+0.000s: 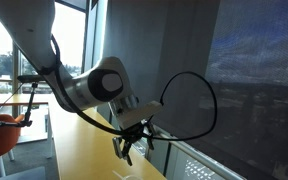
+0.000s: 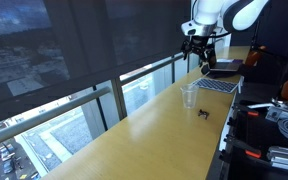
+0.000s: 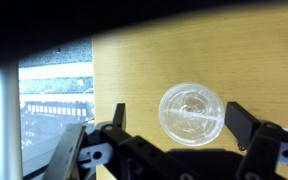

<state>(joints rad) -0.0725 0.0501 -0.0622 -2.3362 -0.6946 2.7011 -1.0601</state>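
Observation:
My gripper (image 3: 177,118) is open and empty, hanging above a long wooden counter (image 3: 154,70). Straight below it in the wrist view stands a clear plastic cup (image 3: 192,111), seen from above between the two black fingers but well beneath them. In an exterior view the cup (image 2: 189,96) stands upright on the counter (image 2: 134,135) below the gripper (image 2: 200,52). In an exterior view the gripper (image 1: 134,142) hangs from the white arm over the counter (image 1: 79,150); only the cup's rim is visible there, at the bottom edge.
A small black object (image 2: 204,112) lies on the counter near the cup. A laptop (image 2: 220,78) sits at the far end. A glass railing and dark window blinds (image 2: 74,50) run along the counter's edge. Cables and equipment (image 2: 279,125) lie beside it.

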